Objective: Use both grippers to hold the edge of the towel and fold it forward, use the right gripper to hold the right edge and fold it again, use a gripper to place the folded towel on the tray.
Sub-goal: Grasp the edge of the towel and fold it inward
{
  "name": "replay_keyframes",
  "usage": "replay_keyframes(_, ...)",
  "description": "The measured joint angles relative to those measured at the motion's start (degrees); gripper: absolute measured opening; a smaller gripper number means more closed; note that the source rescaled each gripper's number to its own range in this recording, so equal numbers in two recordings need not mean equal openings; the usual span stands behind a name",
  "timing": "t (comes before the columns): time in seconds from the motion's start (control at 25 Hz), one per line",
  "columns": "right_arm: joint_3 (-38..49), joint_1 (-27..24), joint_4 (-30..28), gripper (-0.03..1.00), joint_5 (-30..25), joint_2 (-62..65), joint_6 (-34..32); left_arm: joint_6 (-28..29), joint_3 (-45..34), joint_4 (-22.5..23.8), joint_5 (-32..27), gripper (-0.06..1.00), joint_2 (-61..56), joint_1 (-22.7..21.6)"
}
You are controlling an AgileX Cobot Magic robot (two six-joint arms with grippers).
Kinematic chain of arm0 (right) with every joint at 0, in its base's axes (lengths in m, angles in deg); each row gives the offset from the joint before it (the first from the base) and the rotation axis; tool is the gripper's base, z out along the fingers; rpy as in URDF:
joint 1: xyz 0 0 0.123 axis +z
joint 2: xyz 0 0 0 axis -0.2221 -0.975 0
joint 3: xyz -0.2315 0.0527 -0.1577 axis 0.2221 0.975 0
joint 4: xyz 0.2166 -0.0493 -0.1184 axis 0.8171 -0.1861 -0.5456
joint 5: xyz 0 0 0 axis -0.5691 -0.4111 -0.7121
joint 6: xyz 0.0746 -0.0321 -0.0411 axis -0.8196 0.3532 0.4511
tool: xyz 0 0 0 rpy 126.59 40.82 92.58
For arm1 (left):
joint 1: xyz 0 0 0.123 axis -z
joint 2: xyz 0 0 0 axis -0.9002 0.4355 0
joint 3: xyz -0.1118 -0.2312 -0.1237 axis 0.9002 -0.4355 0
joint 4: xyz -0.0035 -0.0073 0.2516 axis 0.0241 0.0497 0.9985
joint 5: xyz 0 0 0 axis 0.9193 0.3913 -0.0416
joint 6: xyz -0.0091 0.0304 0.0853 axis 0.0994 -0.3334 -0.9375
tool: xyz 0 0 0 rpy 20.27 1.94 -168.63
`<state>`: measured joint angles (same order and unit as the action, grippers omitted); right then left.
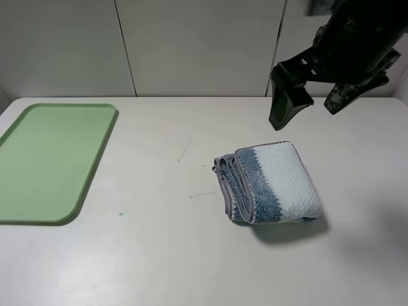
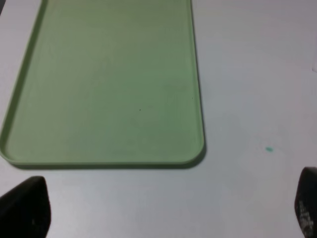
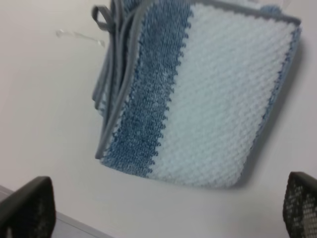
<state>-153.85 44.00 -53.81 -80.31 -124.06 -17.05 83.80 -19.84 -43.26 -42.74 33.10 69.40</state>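
The right gripper (image 1: 306, 113), raised above the table (image 1: 159, 255) at the far right of the high view, looms largest; its two black fingers (image 1: 284, 108) stand spread wide with nothing between them, clear of the cloth below. Beneath and slightly nearer lies the towel (image 1: 271, 182), folded into a compact thick rectangle, resting flat on the table right of centre. Its upper face shows one broad pale stripe beside one blue-grey stripe. The stacked layers of grey hem (image 1: 224, 185) face the tray side, with a small loop of hem at one corner. The tray (image 1: 51, 159), light green, sits at the left edge of the table, well apart from the towel. The left gripper (image 2: 166, 206) appears only in its own wrist view: fingertips far apart, holding nothing, above bare table just beside the tray's short rim. A small green speck (image 1: 119, 214) marks the table near the tray's corner.
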Motion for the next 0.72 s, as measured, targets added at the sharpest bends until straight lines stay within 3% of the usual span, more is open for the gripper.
replay_keyframes(0.72,20.08,0.00,1.75,1.00,-0.28,32.94,0.47,-0.06,0.00,0.00,0.00,0.99,0.00,0.00)
